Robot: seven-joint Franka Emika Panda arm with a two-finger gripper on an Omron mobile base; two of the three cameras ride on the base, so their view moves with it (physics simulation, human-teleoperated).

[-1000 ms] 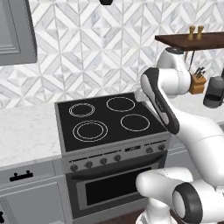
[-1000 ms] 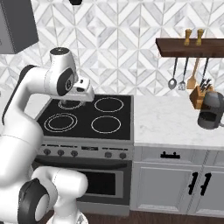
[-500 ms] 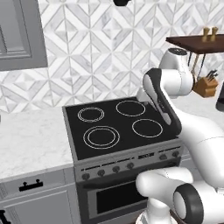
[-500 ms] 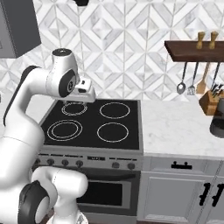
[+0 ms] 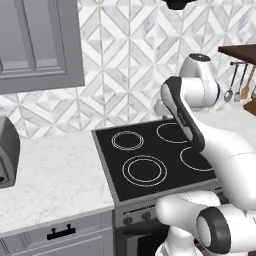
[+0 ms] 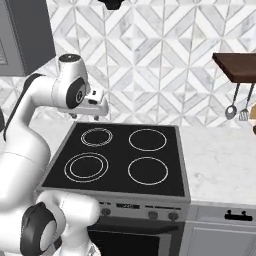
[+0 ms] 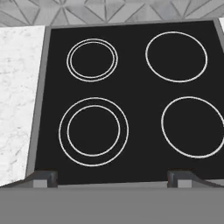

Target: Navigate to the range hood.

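Black and glossy, the range hood [image 6: 114, 4] peeks in at the top edge, directly above the cooktop [image 6: 120, 159]; the jaws [image 7: 113, 178], empty and apart, hang well below it.

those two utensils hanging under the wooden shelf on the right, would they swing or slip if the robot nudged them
The hanging utensils look slim and suspended from the top under the wooden shelf, so they would probably swing freely. Their thin handles look smooth and likely slippery to pinch.
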